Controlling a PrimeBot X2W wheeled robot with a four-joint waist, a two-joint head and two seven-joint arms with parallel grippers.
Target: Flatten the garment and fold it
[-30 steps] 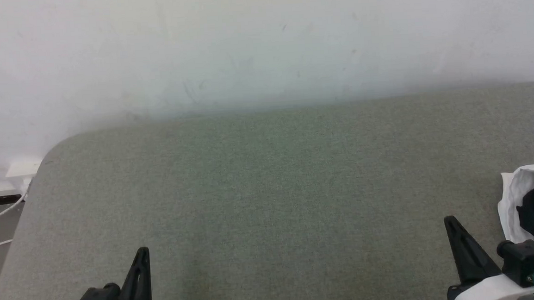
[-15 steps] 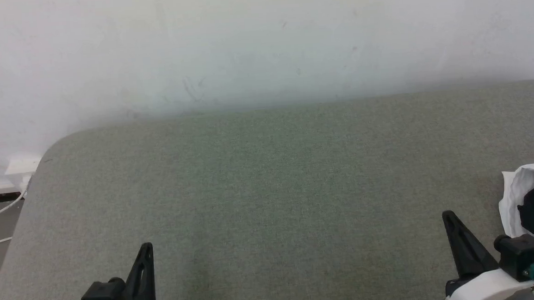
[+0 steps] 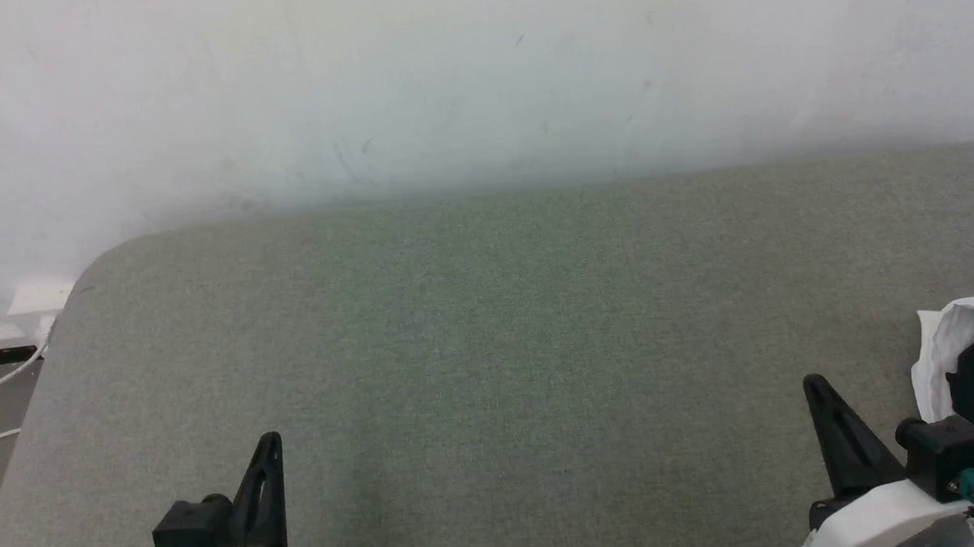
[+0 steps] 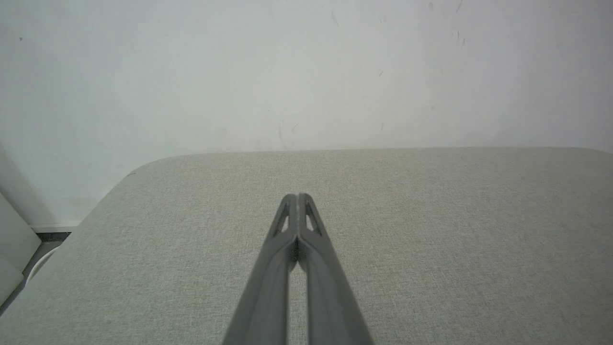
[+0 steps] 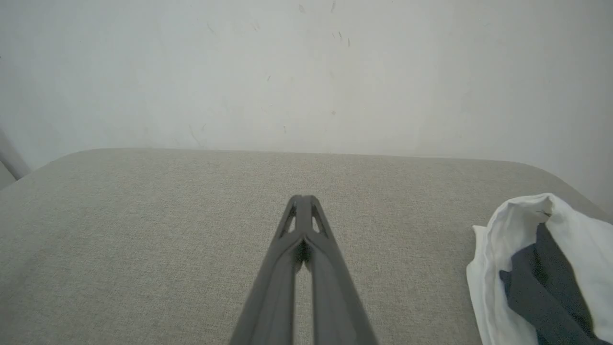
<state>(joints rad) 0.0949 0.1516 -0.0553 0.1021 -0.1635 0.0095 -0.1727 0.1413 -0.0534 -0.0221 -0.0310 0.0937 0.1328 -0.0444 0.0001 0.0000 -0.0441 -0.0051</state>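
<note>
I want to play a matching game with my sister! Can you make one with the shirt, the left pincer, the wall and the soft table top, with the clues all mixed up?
Things:
1. shirt
2. left pincer
3. wall
4. padded top

Clues:
A. shut, holding nothing
B. grey-green fabric
C. crumpled in a heap on the right, white and black
D. white with little scuff marks

Pairs: 1-C, 2-A, 3-D, 4-B
</note>
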